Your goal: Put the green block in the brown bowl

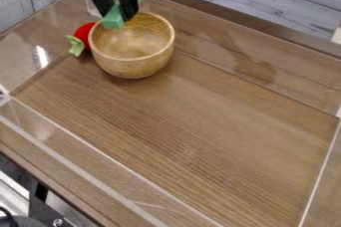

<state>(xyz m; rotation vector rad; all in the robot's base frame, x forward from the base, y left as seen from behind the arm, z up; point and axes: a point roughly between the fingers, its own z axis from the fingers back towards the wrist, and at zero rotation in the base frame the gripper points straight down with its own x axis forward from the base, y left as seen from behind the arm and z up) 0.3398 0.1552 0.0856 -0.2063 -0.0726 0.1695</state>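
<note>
Green flat bar block (115, 15) is pinched in the black end effector (114, 8), hanging over the round light-brown wooden bowl's (134, 62) far rim; release remains.

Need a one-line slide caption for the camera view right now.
Claw holding the green block tilted over the far rim of the brown bowl, red toy beside it.

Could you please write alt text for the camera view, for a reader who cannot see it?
A black robot tool holds a green block tilted over the far-left rim of a light-brown wooden bowl on a wood-grain table. A small red toy with a green leafy bit lies against the bowl's left side.
</note>
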